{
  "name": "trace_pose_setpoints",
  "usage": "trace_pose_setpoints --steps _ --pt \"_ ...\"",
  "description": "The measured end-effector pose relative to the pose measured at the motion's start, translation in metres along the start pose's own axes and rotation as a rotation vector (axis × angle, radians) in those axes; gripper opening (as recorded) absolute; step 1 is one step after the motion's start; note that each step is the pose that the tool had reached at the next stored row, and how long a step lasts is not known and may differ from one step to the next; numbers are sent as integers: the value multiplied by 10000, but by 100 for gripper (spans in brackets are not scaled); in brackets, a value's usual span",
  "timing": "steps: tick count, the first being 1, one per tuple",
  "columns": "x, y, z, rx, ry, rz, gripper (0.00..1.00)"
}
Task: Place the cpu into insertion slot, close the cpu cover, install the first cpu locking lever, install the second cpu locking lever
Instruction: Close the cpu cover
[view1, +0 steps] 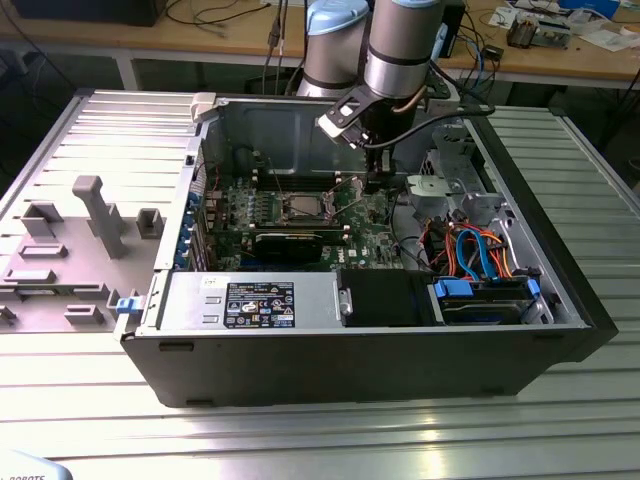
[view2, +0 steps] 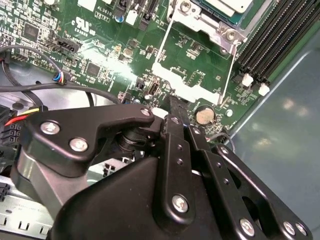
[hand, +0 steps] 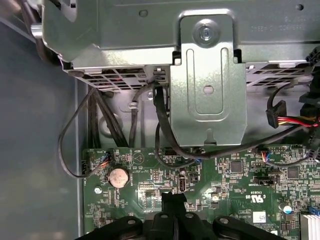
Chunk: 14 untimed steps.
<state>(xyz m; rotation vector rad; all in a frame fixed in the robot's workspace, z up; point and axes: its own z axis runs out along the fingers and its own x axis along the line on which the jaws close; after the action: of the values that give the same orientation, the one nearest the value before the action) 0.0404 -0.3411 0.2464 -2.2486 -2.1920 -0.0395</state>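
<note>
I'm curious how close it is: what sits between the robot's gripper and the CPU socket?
In the second wrist view, green motherboard with a pale metal plate lies between the gripper and the insertion slot.

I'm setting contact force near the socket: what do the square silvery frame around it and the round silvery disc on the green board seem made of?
The square silvery frame looks like bare stamped sheet metal, likely steel: dull grey sheen, bright edges, screw heads at its corners. The round silvery disc looks like a metal-cased coin cell: smooth, faintly brushed, reflective face.
</note>
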Motion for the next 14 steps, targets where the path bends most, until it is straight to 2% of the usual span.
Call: trace_pose_setpoints --steps 3,4,14 --pt "-2 -83 0 -4 8 -2 11" --pt "-2 -90 0 -4 8 -1 11" --pt "-2 -98 0 -4 9 -3 11"
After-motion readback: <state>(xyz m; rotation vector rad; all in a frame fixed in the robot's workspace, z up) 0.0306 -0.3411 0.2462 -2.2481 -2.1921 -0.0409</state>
